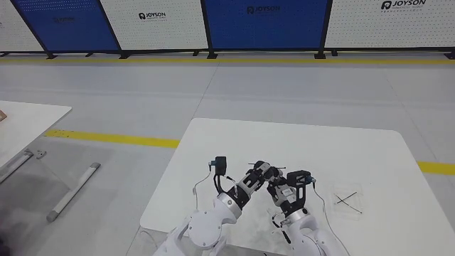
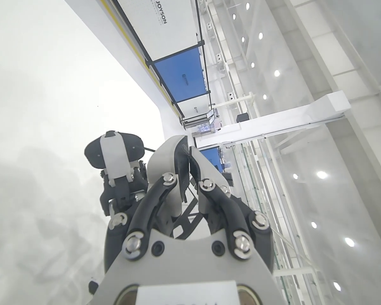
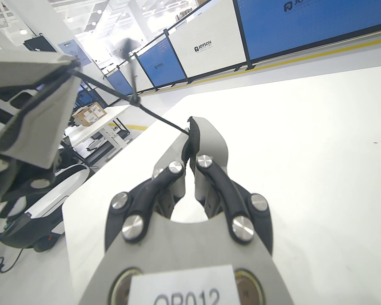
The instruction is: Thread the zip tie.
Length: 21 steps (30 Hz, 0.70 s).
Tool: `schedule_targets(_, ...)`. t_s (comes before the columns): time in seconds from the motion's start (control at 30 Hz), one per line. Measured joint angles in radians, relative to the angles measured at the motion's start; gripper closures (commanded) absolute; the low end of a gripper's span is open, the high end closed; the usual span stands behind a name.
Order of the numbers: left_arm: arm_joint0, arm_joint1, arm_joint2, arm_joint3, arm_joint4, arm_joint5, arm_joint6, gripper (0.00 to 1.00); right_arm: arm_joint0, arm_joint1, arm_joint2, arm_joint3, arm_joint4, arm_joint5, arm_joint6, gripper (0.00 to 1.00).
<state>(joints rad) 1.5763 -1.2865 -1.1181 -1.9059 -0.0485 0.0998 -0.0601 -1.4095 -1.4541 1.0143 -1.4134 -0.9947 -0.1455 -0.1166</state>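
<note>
Zip tie (image 3: 158, 116) stretches taut in the air above the tabletop (image 3: 304, 160), one end pinched in the closed right fingers (image 3: 212, 141), the other in the closed left fingers (image 2: 165, 160); both arms angle inward, tips facing.

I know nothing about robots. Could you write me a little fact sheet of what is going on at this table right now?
job: threading a zip tie
zip tie: black, stretched taut in the air between the two grippers
left gripper: shut on one end of the tie
right gripper: shut on the other end
head: roughly midway along the stretch, with a loose end sticking up from it
table: white
also there: what looks like a clear bag of spare black ties, on the right arm's side
</note>
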Motion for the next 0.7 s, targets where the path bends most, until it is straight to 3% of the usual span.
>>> schedule_targets(0.7,0.051,0.009,0.009,-0.070,0.058,-0.037,0.014,1.00,0.016,0.001,0.002,0.026,0.010,-0.021,-0.001,1.00)
